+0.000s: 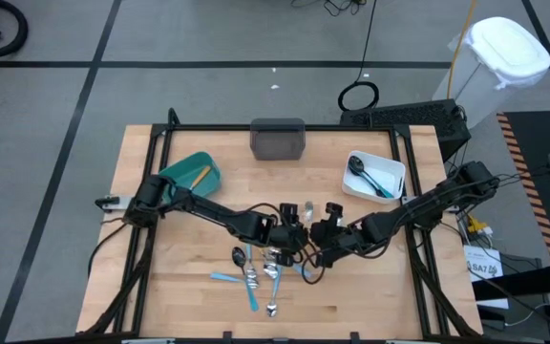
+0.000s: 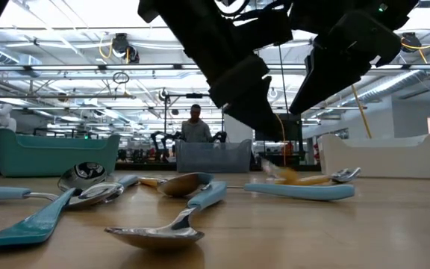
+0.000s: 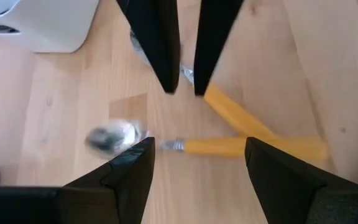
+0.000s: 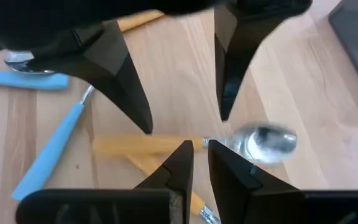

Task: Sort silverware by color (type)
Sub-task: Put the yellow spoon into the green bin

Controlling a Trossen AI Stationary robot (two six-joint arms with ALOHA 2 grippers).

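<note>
While two utensils (image 1: pixel 370 178) lie in the white bin (image 1: pixel 394 169), the teal bin (image 1: pixel 181 169) holds one.

an open robotics lab: ceiling ducts (image 2: pixel 118 45), more robot arms (image 2: pixel 159 138) behind.

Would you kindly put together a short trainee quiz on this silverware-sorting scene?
1. True or false: the left gripper is shut tight.
2. Which bin holds a black spoon: A teal bin, B grey bin, C white bin?
3. Fill in: the spoon below both grippers has an ______ handle.

Key:
1. False; it is open over the spoon, and the right gripper, nearly shut, faces it.
2. C
3. orange
</note>
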